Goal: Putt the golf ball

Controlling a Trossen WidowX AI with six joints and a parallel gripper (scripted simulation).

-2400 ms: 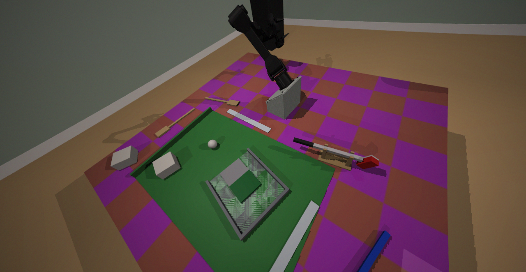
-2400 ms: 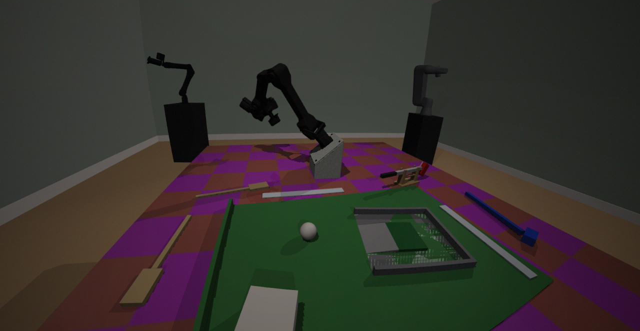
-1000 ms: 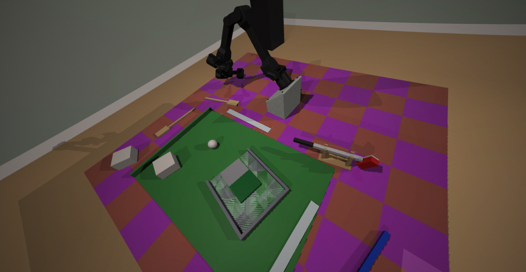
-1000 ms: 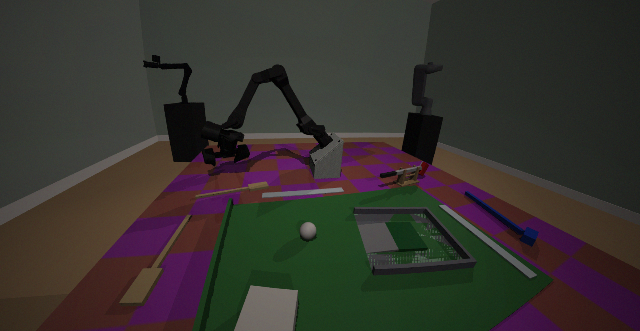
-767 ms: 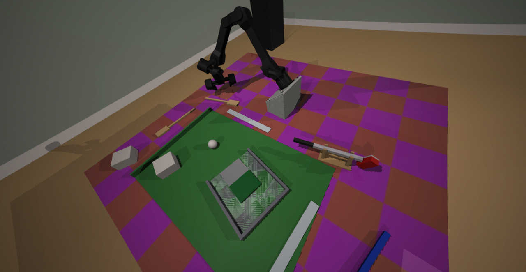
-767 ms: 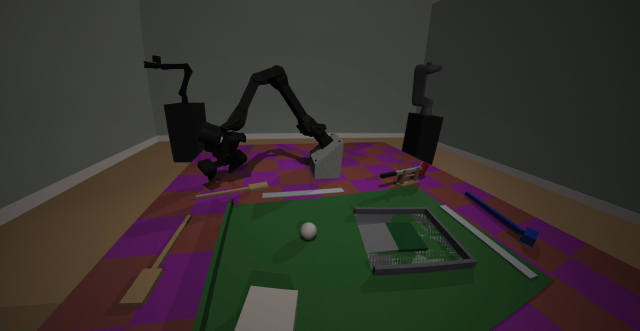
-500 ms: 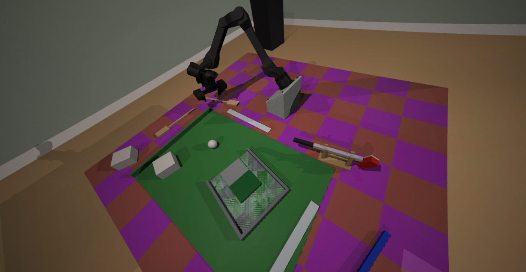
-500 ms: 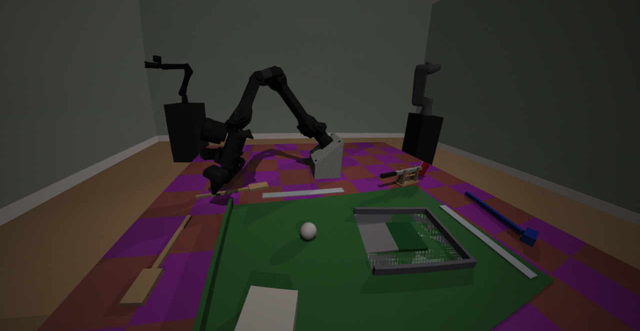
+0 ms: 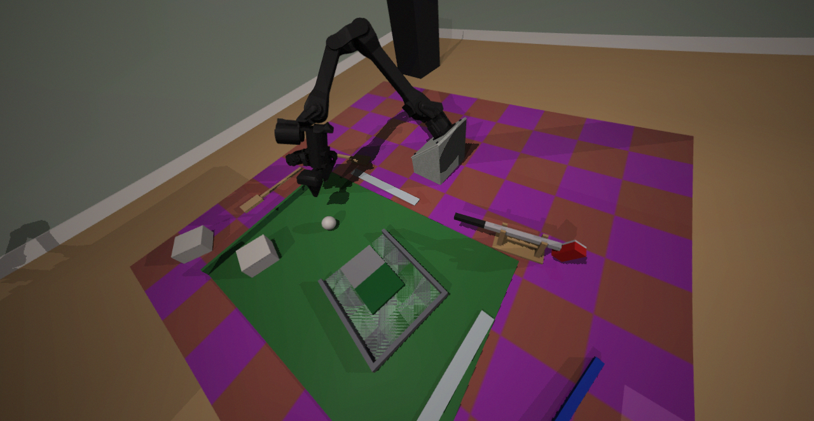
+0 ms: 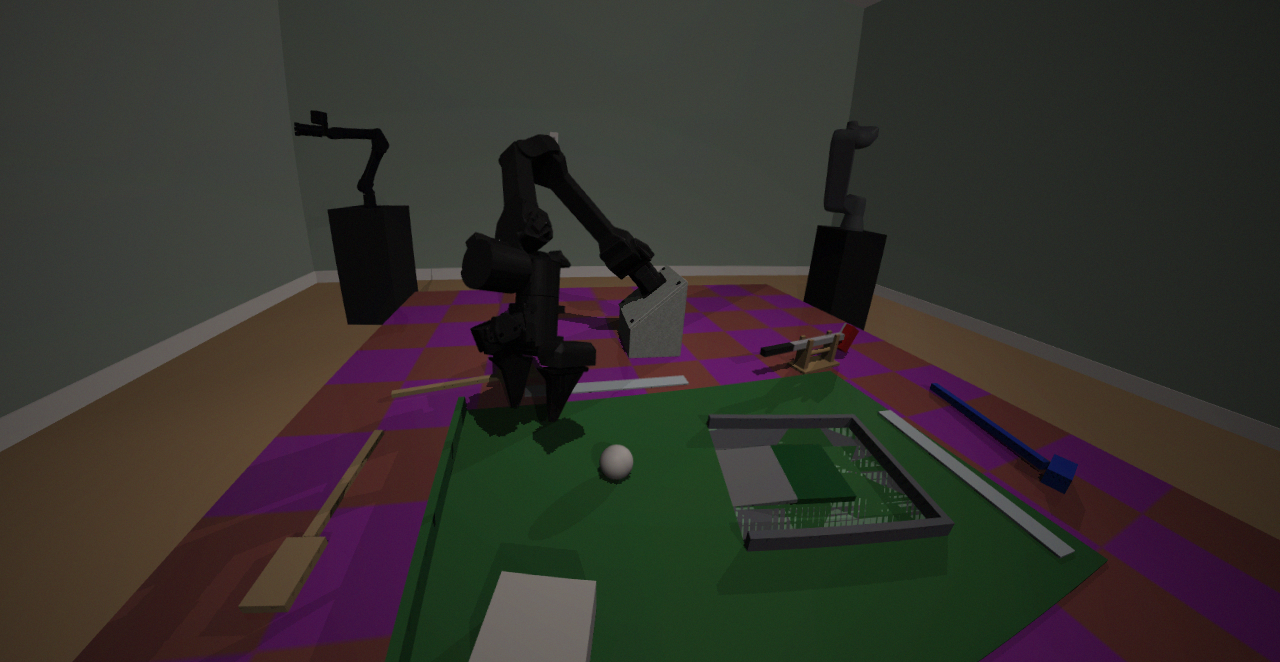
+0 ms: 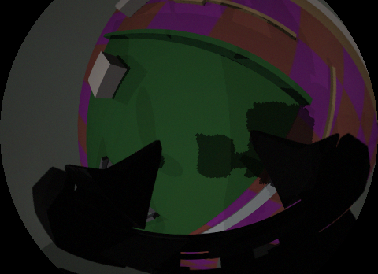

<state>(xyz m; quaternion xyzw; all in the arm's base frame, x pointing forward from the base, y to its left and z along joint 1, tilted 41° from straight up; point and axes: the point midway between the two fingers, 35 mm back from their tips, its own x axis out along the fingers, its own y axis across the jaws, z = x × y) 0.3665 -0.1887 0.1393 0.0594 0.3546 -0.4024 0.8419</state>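
A grey block is seen nearest on the green mat. Beyond it, the golf ball is found on the mat, left of the walled raised green. The tool is held open and empty, pointing down over the mat's far edge. Farther right, the red putter is seen lying on its wooden stand, well apart from the tool.
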